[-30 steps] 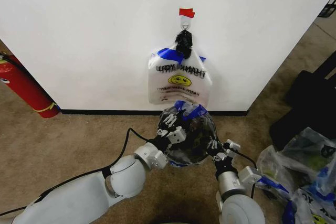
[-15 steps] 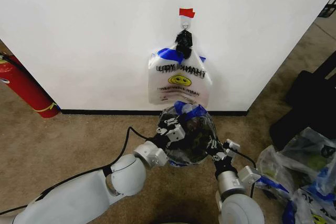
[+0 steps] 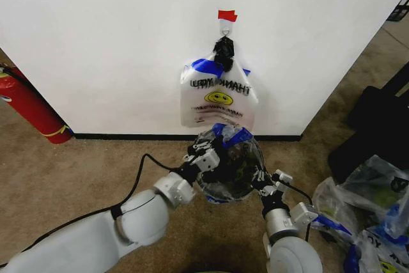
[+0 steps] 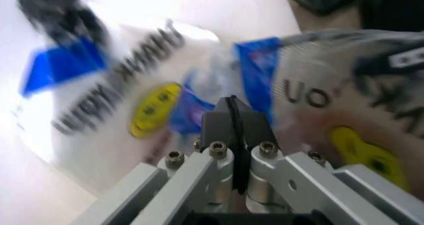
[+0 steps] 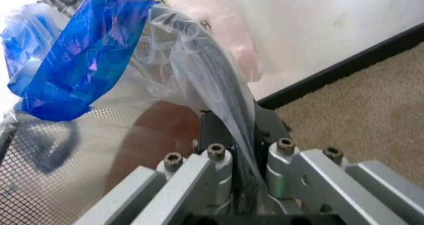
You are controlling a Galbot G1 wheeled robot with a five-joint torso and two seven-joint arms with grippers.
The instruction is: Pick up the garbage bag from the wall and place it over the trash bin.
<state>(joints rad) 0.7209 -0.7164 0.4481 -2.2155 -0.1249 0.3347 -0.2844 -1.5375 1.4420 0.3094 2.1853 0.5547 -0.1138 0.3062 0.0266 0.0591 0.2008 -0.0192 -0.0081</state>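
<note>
The garbage bag (image 3: 238, 137), translucent with blue handles, is draped over the small round trash bin (image 3: 229, 177), whose dark mesh shows through the film. My left gripper (image 3: 203, 156) sits at the bin's left rim, shut, with the bag's blue handle (image 4: 190, 111) at its fingertips. My right gripper (image 3: 262, 180) is at the right rim, shut on a twisted strip of the bag (image 5: 229, 111). Above the bin, on the wall (image 3: 115, 43), a thicker bunch of bags (image 3: 218, 97) hangs by a black clip (image 3: 223, 49) from a hook under red tape (image 3: 227, 15).
A red fire extinguisher (image 3: 29, 107) leans at the wall on the left. Loose plastic bags (image 3: 367, 206) lie on the carpet at the right, beside a black object (image 3: 377, 126). A black baseboard (image 3: 128, 137) runs along the wall's foot.
My left arm has swung left and lower, and its gripper has slid a little up and toward the wall along the bin's rim. The right gripper has stayed put.
</note>
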